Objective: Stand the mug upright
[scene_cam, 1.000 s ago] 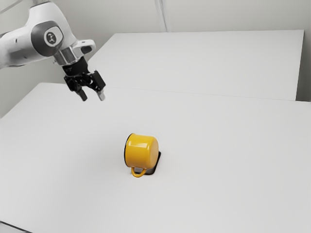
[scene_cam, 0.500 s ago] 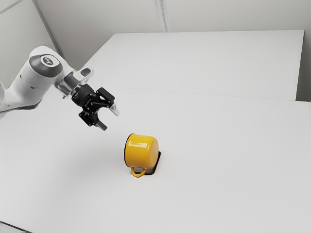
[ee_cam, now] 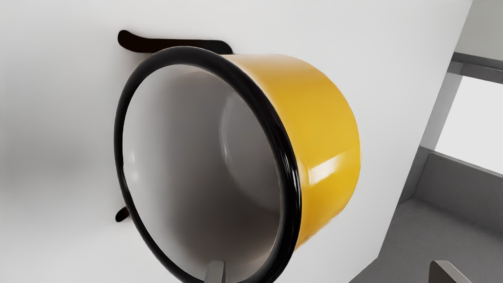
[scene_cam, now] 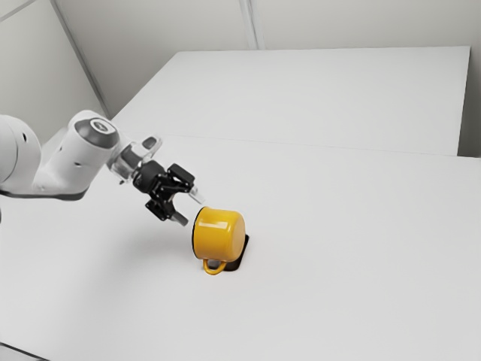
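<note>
My gripper (scene_cam: 190,208) is open, slanting down toward the mouth of the yellow mug (scene_cam: 219,235), on the side of it toward the exterior view's left. The mug lies on its side, its black rim facing the gripper and its handle low, toward the camera. In the wrist view the mug (ee_cam: 322,129) shows its grey-white inside. One fingertip of the gripper (ee_cam: 328,271) overlaps the lower part of the mouth; the other stands apart, outside the mug. Contact cannot be told. A black flat shape (scene_cam: 239,256) lies under and beside the mug.
The white table (scene_cam: 338,263) extends around the mug. Behind it, another white surface (scene_cam: 316,98) reaches toward the back wall. In the wrist view, a table edge runs past the mug's base side, with a grey floor (ee_cam: 416,236) beyond.
My gripper has come down and toward the exterior view's right, from high above the table to close by the mug's mouth, tilting more toward it. The mug has not moved.
</note>
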Robot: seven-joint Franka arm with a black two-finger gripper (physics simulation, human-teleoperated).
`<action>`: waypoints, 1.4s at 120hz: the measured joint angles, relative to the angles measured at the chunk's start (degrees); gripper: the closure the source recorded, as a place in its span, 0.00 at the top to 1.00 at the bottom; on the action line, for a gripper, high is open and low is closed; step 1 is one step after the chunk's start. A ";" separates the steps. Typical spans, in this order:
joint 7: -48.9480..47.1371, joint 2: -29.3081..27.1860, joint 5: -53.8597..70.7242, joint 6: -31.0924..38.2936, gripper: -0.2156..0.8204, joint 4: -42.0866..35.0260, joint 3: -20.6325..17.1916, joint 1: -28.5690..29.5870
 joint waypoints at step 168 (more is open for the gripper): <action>13.41 -0.75 -14.20 4.65 0.05 -1.79 -0.96 -3.67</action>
